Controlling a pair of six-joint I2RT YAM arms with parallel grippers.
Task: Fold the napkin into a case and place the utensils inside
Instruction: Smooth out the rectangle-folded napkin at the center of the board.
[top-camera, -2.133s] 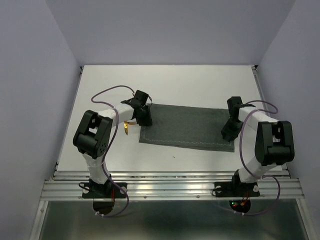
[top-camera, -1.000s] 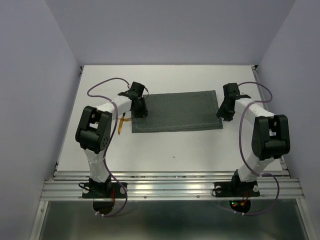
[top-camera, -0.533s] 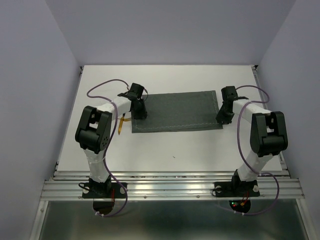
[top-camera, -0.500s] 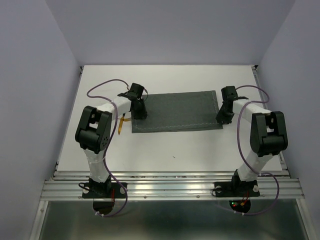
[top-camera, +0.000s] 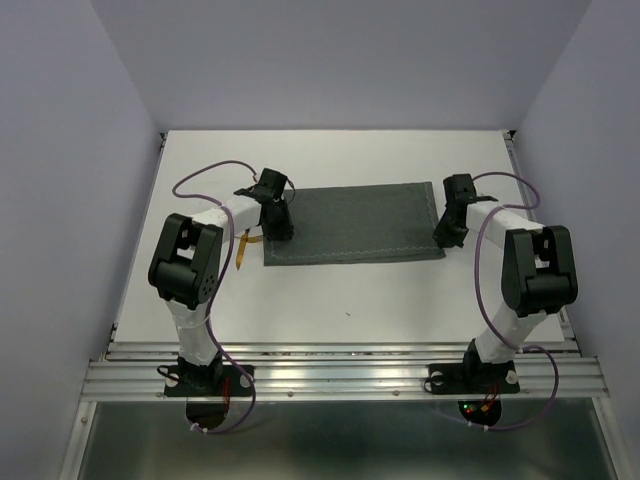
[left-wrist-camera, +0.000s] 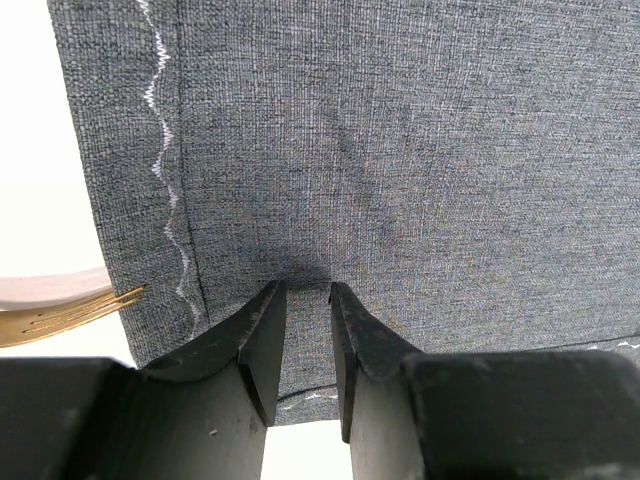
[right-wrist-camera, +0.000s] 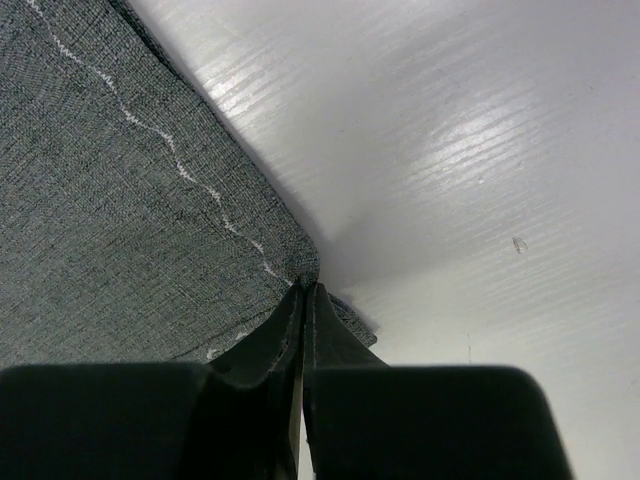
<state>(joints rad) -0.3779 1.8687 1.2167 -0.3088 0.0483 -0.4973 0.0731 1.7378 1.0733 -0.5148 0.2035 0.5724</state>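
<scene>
The napkin (top-camera: 352, 222) lies flat as a dark grey-green rectangle in the middle of the table, with light stitching along its hem (left-wrist-camera: 160, 170). My left gripper (top-camera: 277, 226) rests on its left end. The fingers stand a little apart over flat cloth (left-wrist-camera: 302, 290), gripping nothing. My right gripper (top-camera: 446, 233) is at the napkin's near right corner, jaws shut on the puckered upper corner (right-wrist-camera: 303, 284); a lower layer (right-wrist-camera: 352, 322) shows beneath. A gold fork (top-camera: 245, 248) lies just left of the napkin, tines (left-wrist-camera: 95, 303) lying over its edge. No case shows.
The white table (top-camera: 350, 300) has raised side rails and a metal rail along the near edge. Lilac walls close in left, right and behind. Purple cables loop over both arms.
The napkin went from skewed and nearer to squared up farther back, both arms moving with it. In the last second the right jaws closed on the corner. The left gripper held still.
</scene>
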